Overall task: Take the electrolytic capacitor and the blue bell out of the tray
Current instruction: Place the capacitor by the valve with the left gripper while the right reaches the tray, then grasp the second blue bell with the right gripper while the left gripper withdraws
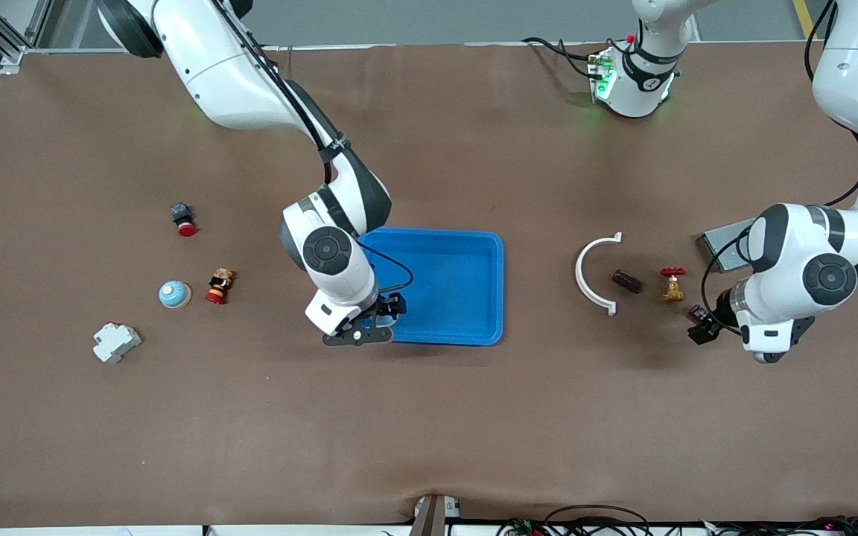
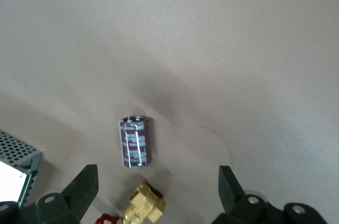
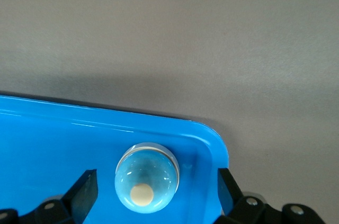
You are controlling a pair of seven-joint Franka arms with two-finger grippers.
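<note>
Left gripper (image 1: 699, 331) spread wide above table; capacitor (image 2: 135, 142) lying on mat just ahead of fingertips, out of tray (image 1: 474, 257); right gripper (image 3: 156, 192) spread, straddling bell (image 3: 146, 178) in tray corner, apparently lining up grab.

Your right tool (image 3: 153, 192) is hovering open-jawed over the tray (image 1: 466, 253) corner toward the right arm's end, straddling the blue bell (image 3: 146, 178), and the rim is crowding it on two sides. Your left tool (image 2: 156, 192) is hanging open over the table (image 1: 429, 417), with the capacitor (image 2: 135, 142) lying loose ahead, the brass valve (image 2: 143, 208) sitting between its fingers and the grey box (image 2: 16, 163) flanking it.
</note>
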